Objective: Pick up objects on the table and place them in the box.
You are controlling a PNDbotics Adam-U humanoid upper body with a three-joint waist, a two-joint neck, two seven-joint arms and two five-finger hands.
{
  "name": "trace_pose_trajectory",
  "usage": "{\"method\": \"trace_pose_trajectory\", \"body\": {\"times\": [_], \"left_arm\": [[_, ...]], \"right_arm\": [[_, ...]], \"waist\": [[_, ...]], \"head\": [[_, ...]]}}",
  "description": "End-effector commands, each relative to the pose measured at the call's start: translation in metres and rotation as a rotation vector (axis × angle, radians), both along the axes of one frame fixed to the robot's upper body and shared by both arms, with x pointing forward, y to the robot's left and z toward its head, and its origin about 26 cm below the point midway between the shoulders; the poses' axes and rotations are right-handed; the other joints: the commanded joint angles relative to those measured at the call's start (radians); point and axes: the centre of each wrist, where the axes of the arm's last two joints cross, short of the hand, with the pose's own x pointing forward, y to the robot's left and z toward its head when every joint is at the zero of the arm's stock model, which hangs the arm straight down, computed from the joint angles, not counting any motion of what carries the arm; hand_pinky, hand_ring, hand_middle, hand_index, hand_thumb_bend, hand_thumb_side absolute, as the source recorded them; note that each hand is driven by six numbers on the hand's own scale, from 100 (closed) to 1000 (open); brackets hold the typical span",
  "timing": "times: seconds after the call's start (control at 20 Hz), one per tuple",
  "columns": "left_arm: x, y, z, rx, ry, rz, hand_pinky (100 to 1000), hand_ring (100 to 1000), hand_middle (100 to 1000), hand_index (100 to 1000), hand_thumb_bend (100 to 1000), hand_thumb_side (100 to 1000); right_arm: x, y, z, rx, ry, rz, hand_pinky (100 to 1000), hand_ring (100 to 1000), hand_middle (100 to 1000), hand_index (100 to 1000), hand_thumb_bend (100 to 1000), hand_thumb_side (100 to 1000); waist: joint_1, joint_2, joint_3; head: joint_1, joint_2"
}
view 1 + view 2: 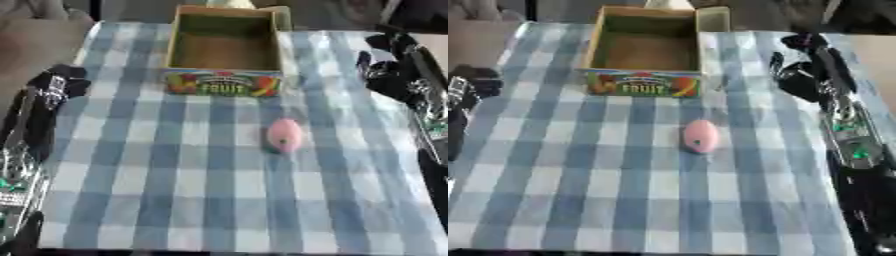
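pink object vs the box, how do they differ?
The pink object is small, rounded and plain pink with a dark spot; the box is far larger, square-cornered and brown inside, with a colourful FRUIT label on its front. The pink object lies nearer the robot, mid-table; the box stands at the far end, open at the top, nothing visible inside. Both rest on the blue checked cloth, apart from each other and from both hands.

Blue-and-white checked cloth is covering the counter, running flat out to the near edge. Bare tan counter is showing past the cloth's far left edge. Pale blurred shape is sitting at the top edge; can't tell what.
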Motion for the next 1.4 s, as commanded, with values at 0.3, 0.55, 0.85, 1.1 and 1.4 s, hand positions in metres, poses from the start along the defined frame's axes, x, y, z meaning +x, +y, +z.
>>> {"method": "trace_pose_trajectory", "body": {"times": [0.3,0.55,0.85,1.1,1.4], "left_arm": [[0.000,0.003,0.004,0.011,-0.013,-0.003,783,721,675,706,100,811],[0.000,0.003,0.003,0.014,-0.009,-0.003,783,721,675,706,100,813],[-0.001,0.004,0.002,0.016,-0.005,-0.003,783,721,675,706,100,814],[-0.001,0.004,0.001,0.018,-0.001,-0.003,784,721,676,706,100,815],[-0.001,0.004,0.001,0.020,0.001,-0.004,784,721,676,706,100,816]], "right_arm": [[0.012,-0.002,0.021,-0.178,-0.032,0.088,594,936,794,922,100,100],[0.016,0.004,0.024,-0.293,-0.047,0.170,698,1000,854,916,100,100],[0.019,0.009,0.024,-0.428,-0.030,0.292,743,1000,869,912,100,100],[0.022,0.016,0.020,-0.518,0.009,0.389,753,1000,870,912,100,115],[0.025,0.023,0.009,-0.573,0.059,0.468,755,1000,870,912,100,142]], "waist": [[-0.001,-0.020,0.006],[-0.003,-0.020,0.008],[-0.003,-0.022,0.007],[-0.005,-0.022,0.006],[-0.005,-0.022,0.004]], "head": [[-0.005,0.006],[-0.007,0.009],[-0.006,0.012],[-0.006,0.014],[-0.007,0.016]]}}
